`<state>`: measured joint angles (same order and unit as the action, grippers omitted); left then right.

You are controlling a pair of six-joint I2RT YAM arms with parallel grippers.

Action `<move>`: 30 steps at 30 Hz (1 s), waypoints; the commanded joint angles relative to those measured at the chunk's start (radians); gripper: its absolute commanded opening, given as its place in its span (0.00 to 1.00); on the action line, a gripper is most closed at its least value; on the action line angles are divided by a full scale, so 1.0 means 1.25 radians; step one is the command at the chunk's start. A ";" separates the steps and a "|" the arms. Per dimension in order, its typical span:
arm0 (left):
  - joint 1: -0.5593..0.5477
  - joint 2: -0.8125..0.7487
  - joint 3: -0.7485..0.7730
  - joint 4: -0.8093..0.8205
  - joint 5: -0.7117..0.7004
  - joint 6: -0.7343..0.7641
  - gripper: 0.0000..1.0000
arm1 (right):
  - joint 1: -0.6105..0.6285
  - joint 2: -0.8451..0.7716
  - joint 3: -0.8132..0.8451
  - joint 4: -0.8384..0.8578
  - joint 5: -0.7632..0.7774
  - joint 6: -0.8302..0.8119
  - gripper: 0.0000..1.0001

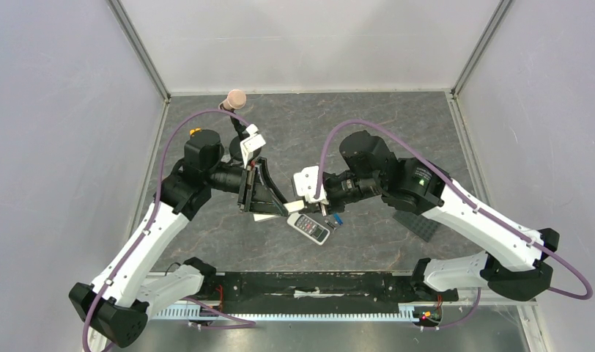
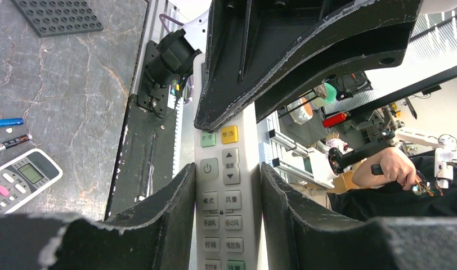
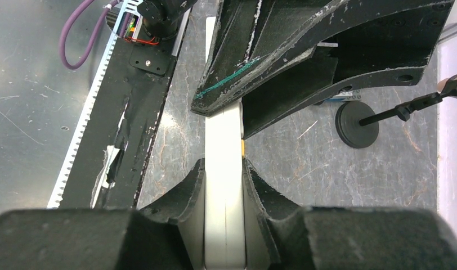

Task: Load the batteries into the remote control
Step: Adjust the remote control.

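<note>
Nearest us, the short grey-faced remote control [image 1: 310,228] lies face up on the table [image 1: 397,132], with the batteries [image 1: 333,218] just beyond it. Past them, the right gripper [image 3: 223,169] is clamped on a long white remote [image 3: 223,129]. The left gripper [image 2: 226,174] flanks that remote's sides, but we cannot tell whether it grips.

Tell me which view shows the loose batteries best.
Left wrist: the blue battery and dark battery lie in plain sight, unobstructed, near the remote. The top view shows them only as tiny specks by that remote. The right wrist view shows none.
</note>
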<state>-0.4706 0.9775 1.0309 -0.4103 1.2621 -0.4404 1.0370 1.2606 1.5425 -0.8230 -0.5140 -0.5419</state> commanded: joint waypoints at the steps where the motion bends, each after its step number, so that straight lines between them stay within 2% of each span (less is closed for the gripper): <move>1: -0.002 -0.026 0.006 0.011 0.034 0.035 0.02 | -0.001 -0.002 0.046 0.051 0.041 0.025 0.16; 3: -0.002 -0.035 0.008 0.011 0.007 0.041 0.02 | -0.001 -0.005 0.037 0.062 0.051 0.041 0.31; 6: -0.002 -0.046 0.010 0.022 -0.026 0.034 0.02 | -0.002 -0.021 0.010 0.083 0.061 0.055 0.45; 8: -0.002 -0.053 0.007 0.048 -0.045 0.013 0.02 | -0.001 -0.036 -0.014 0.101 0.068 0.062 0.58; 13: -0.002 -0.051 0.005 0.056 -0.124 0.001 0.02 | -0.002 -0.073 -0.065 0.162 0.105 0.092 0.79; 22: -0.002 -0.018 0.002 0.042 -0.327 -0.013 0.02 | -0.001 -0.152 -0.168 0.309 0.214 0.259 0.95; 26: -0.002 -0.020 -0.001 0.057 -0.389 -0.018 0.02 | -0.001 -0.236 -0.249 0.464 0.303 0.418 0.98; 30: -0.002 -0.047 -0.015 0.095 -0.436 -0.041 0.02 | -0.001 -0.308 -0.331 0.632 0.405 0.647 0.98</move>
<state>-0.4725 0.9581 1.0248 -0.3828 0.8104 -0.4458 1.0370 0.9596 1.1900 -0.3256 -0.1688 -0.0555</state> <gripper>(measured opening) 0.482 0.979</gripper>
